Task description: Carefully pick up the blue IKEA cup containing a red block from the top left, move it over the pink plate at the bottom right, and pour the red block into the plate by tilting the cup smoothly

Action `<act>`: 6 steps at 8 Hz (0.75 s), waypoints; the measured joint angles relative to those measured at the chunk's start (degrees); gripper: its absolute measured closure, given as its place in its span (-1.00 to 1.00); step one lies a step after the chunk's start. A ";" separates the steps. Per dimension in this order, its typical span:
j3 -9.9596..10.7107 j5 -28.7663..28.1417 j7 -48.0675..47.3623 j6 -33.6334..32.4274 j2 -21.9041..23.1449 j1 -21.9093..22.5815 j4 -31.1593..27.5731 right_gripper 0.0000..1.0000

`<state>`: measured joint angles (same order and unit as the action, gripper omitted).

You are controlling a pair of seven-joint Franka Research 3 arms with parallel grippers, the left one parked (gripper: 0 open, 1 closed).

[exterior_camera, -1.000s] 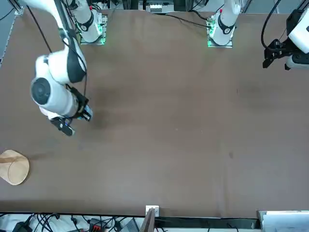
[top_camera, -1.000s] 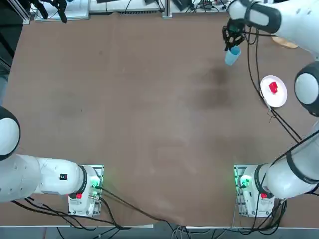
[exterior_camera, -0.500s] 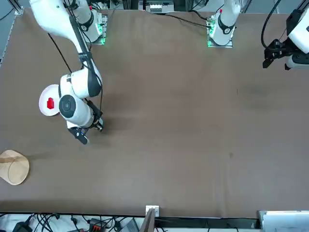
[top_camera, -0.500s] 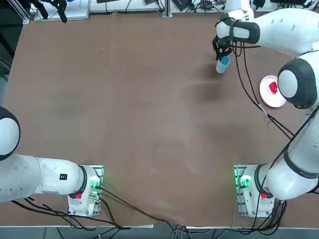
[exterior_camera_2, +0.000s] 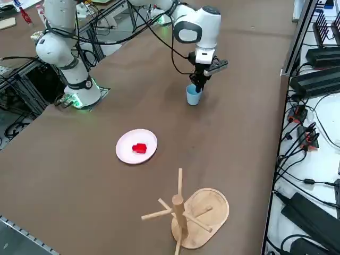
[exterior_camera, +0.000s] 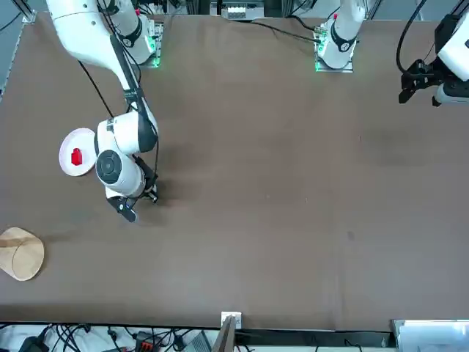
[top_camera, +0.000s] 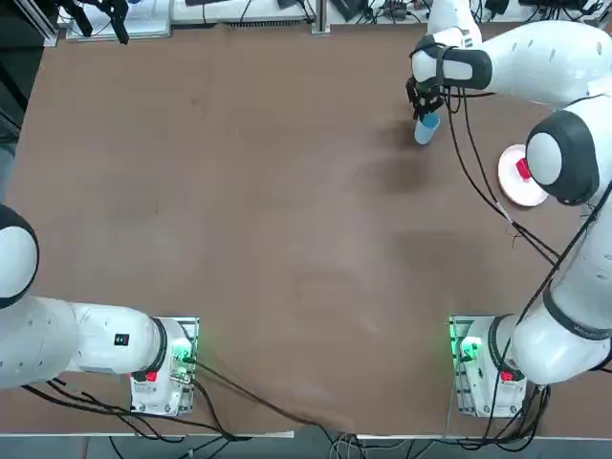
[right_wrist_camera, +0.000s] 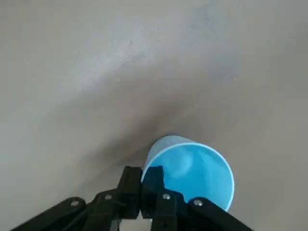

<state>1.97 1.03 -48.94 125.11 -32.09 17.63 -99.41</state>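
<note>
Since a second ago the right gripper (exterior_camera_2: 200, 79) carried the blue IKEA cup (exterior_camera_2: 193, 95) further from the pink plate (exterior_camera_2: 127, 152), jaws clamped on the cup's rim. Pour looked done: the red block (exterior_camera_2: 139, 148) lay on the plate, cup empty and upright, low over or on the table (top_camera: 239, 210). Left: release. Count: one cup, one block, one plate.

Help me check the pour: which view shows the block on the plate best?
The right side view: the block lies unobstructed on the plate. The front view also shows it clearly; the top view has the arm covering part of the plate; the wrist view shows only the cup.
</note>
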 joint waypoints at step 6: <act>0.51 0.16 -0.19 0.50 -0.57 0.03 0.20 0.01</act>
<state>2.48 1.20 -49.14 125.61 -32.67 17.66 -99.21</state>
